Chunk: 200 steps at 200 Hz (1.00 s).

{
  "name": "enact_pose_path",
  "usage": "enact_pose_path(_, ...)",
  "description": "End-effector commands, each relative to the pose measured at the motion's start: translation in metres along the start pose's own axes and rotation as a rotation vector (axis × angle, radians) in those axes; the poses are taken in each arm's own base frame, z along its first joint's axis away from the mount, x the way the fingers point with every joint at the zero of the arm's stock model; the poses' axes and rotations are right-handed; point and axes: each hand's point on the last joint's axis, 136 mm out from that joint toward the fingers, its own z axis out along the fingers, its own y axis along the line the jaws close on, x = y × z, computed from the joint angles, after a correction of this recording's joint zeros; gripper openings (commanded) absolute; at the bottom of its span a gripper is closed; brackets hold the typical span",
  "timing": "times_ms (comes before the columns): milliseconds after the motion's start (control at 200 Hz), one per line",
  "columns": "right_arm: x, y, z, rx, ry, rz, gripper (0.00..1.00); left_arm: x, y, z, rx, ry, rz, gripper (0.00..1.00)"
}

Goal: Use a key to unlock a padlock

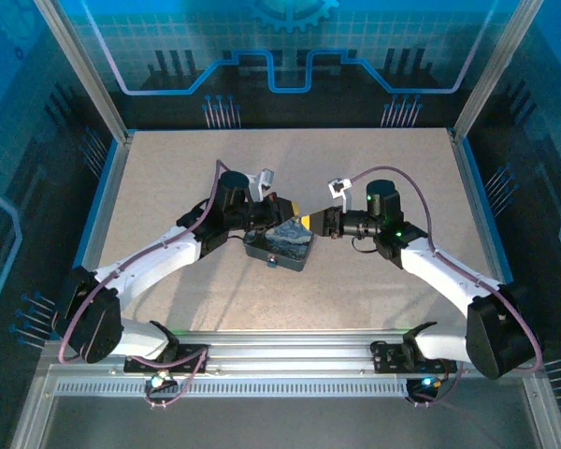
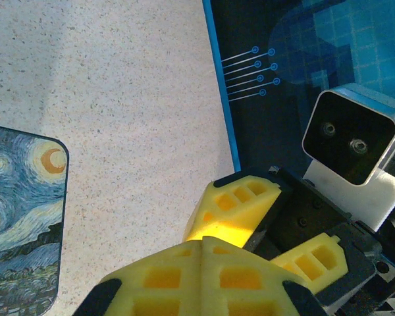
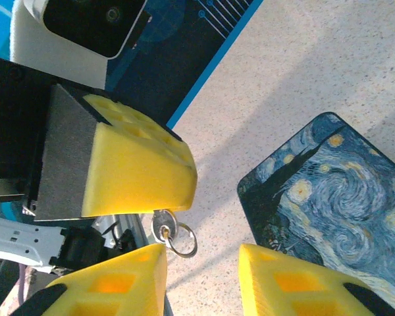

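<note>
The key [image 3: 162,226], a small silver head with a wire ring [image 3: 182,241] through it, sticks out from under the left gripper's yellow fingers [image 3: 138,171]. My left gripper [image 2: 203,242] is shut, its pads pressed flat together around the key's hidden blade. My right gripper [image 3: 203,257] stands open right below the key, its left fingertip almost touching the key's head. From above, the left gripper [image 1: 294,217] and right gripper [image 1: 312,223] meet tip to tip over the table's middle. The padlock is on the front of the case.
A dark blue and yellow swirl-printed case [image 1: 282,245] lies on the speckled table [image 1: 374,168] just in front of the two grippers; it also appears as the case [image 3: 342,191] and the case [image 2: 20,217]. A blue-edged wall [image 2: 220,99] borders the table.
</note>
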Motion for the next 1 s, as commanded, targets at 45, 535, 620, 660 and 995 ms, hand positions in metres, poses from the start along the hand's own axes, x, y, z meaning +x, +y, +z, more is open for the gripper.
enact_pose_path(45,-0.003,0.012,0.000,-0.062,-0.001,-0.019,0.37,-0.006,-0.019,-0.008,0.032,-0.021,0.051,0.00)
enact_pose_path(535,-0.009,0.019,0.018,-0.107,0.008,-0.027,0.38,-0.005,-0.018,-0.008,0.034,-0.020,0.045,0.00)
enact_pose_path(620,-0.010,0.019,0.018,-0.109,0.001,-0.024,0.38,-0.004,-0.018,-0.008,0.034,-0.019,0.045,0.00)
enact_pose_path(660,-0.011,0.020,0.019,-0.113,-0.003,-0.024,0.37,-0.004,-0.018,-0.008,0.035,-0.019,0.047,0.00)
enact_pose_path(995,-0.012,0.021,0.019,-0.129,-0.005,-0.018,0.24,-0.005,-0.016,-0.009,0.028,-0.022,0.045,0.00)
